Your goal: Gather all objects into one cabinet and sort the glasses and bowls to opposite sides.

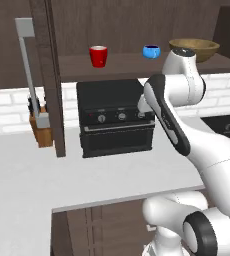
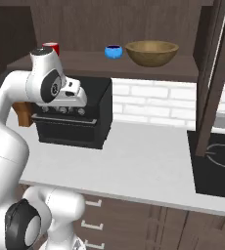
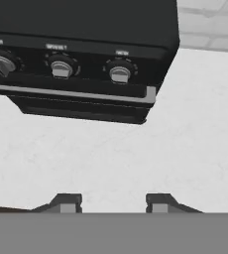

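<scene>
Item: end effector [image 3: 111, 201], fingers spread and empty, over bench [image 3: 150, 149] before black oven [image 3: 81, 54]; red cup [image 1: 98, 56], blue bowl [image 1: 151, 51], wooden bowl [image 1: 197, 48] on cabinet shelf [image 1: 127, 64]; step judged between grasps, next requiring a raise toward the shelf.

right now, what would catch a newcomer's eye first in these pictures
The red cup, small blue bowl and wide wooden bowl stand in a row on the dark cabinet shelf. Below them a black oven sits on the pale counter, and the tool hangs open and empty before its knobs.
</scene>
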### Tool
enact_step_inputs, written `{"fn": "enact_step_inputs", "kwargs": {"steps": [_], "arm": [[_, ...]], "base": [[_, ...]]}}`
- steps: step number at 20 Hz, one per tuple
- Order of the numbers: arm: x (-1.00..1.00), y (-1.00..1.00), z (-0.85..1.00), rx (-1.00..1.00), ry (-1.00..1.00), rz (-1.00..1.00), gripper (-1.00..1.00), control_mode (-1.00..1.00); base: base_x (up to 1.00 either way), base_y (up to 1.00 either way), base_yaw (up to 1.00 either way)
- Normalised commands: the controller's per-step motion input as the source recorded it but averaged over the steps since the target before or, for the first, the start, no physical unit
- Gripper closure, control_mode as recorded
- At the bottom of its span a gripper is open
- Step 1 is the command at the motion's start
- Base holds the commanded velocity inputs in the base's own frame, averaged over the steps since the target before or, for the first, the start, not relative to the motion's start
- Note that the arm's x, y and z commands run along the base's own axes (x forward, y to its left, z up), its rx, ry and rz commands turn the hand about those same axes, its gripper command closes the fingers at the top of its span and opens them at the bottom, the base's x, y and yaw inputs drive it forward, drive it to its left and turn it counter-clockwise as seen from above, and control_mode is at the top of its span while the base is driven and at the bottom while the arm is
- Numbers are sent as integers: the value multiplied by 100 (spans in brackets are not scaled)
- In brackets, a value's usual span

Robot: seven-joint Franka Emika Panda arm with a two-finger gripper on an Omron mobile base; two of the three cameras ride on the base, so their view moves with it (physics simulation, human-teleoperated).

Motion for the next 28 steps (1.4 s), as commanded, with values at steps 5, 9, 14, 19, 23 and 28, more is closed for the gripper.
{"fn": "enact_step_inputs", "kwargs": {"steps": [5,9,14,19,23,28], "arm": [[0,0,0,0,0,0,-100,100],[0,0,0,0,0,0,-100,100],[0,0,0,0,0,0,-100,100],[0,0,0,0,0,0,-100,100],[0,0,0,0,0,0,-100,100],[0,0,0,0,0,0,-100,100]], "base": [[-18,0,0],[-100,0,0],[-100,-3,0],[-25,-66,0],[-23,-83,0],[-97,-13,0]]}}
